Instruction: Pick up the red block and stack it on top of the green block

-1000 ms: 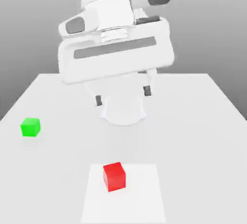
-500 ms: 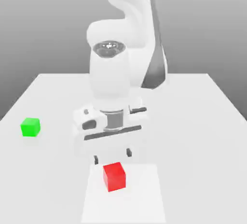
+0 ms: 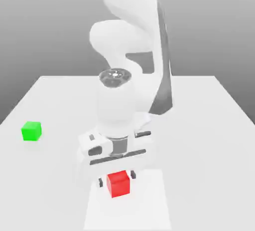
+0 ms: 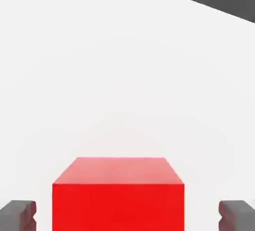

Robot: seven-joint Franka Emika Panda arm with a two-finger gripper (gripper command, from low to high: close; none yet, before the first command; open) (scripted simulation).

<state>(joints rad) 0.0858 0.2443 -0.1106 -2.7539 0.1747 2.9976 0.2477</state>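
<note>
The red block (image 3: 118, 185) rests on the white table (image 3: 199, 125) near its front edge, on a paler square patch. My gripper (image 3: 117, 178) is down at table level with one finger on each side of this cube. In the hand view the red block (image 4: 117, 195) sits between the two dark fingertips (image 4: 18, 216), and a strip of bare table shows between each fingertip and the cube, so the gripper (image 4: 127, 216) is open and holds nothing. The green block (image 3: 31, 131) sits alone at the exterior view's left, far from the hand.
The white arm and hand (image 3: 117, 145) rise over the middle of the table, just behind the red block. The paler square patch (image 3: 144, 210) lies flat on the table. The table's far edge meets a grey backdrop.
The hand has come down from high above the table to the red block, and its fingers now straddle the cube. Neither block has moved.
</note>
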